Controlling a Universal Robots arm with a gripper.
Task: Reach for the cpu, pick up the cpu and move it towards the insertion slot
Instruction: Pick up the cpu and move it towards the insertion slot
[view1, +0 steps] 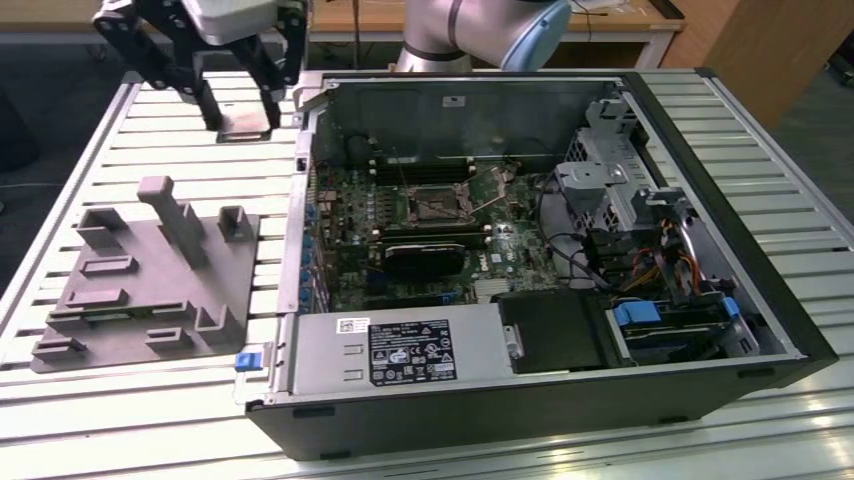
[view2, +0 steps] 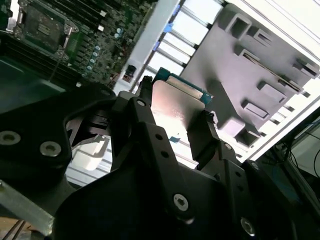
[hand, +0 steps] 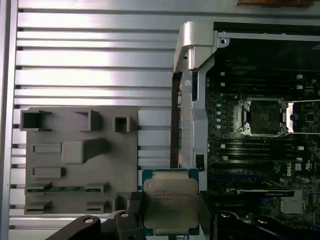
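Grey fixture block beside open computer case

cpu edges: partly hidden by the tool fingers
tool top: cut off by the frame

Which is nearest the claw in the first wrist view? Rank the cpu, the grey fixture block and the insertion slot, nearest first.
1. The cpu, clamped in the claw.
2. The grey fixture block, on the slatted table beside the case.
3. The insertion slot, inside the case, on the motherboard.

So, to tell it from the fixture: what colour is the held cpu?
Silvery-beige lid, green rim: the cpu, clearest in the first wrist view.
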